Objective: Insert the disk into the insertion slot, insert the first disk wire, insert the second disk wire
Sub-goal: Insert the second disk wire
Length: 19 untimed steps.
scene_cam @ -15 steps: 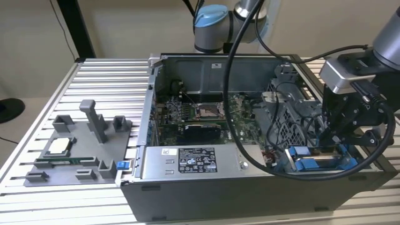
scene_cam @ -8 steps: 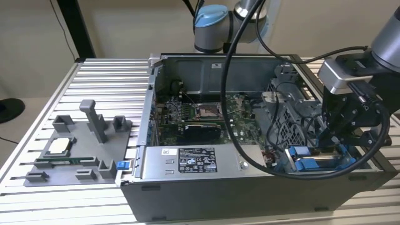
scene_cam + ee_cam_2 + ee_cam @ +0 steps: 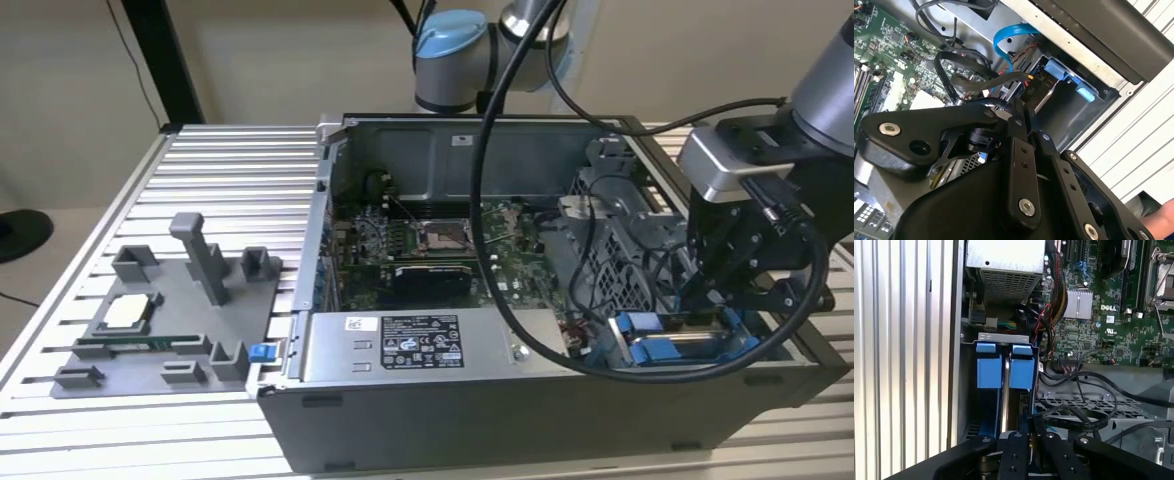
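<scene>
Blue disk (image 3: 1004, 371) sits in the slot (image 3: 970, 390) at the case's front corner.
Gripper (image 3: 1029, 432), narrow, hangs above; push straight, avoid cables (image 3: 1079, 415).

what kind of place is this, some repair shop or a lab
Most likely a robotics lab bench for computer assembly trials. An opened computer case lies on a slatted aluminium table, a grey parts fixture sits beside it, and the gripper reaches into the drive bay.
</scene>
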Each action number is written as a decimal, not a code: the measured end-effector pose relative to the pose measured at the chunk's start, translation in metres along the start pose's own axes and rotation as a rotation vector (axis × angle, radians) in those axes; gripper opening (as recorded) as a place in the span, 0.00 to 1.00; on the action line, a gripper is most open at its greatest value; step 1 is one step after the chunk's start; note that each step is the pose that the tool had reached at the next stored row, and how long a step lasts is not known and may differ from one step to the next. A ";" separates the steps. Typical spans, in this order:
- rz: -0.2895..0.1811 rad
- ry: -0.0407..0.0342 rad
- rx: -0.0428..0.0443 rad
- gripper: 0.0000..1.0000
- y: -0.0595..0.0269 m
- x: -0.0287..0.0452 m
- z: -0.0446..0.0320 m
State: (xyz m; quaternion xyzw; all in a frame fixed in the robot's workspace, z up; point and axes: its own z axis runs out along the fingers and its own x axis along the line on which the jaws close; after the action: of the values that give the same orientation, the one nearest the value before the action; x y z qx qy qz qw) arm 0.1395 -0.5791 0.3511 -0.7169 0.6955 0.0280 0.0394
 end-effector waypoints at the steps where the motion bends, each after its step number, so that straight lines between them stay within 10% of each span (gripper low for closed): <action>1: 0.000 -0.0001 0.0001 0.00 0.0000 0.0000 0.0000; 19: 0.003 0.0000 0.0006 0.00 -0.0008 0.0005 0.0045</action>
State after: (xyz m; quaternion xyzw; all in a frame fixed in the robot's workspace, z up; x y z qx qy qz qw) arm 0.1404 -0.5791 0.3466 -0.7156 0.6968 0.0279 0.0395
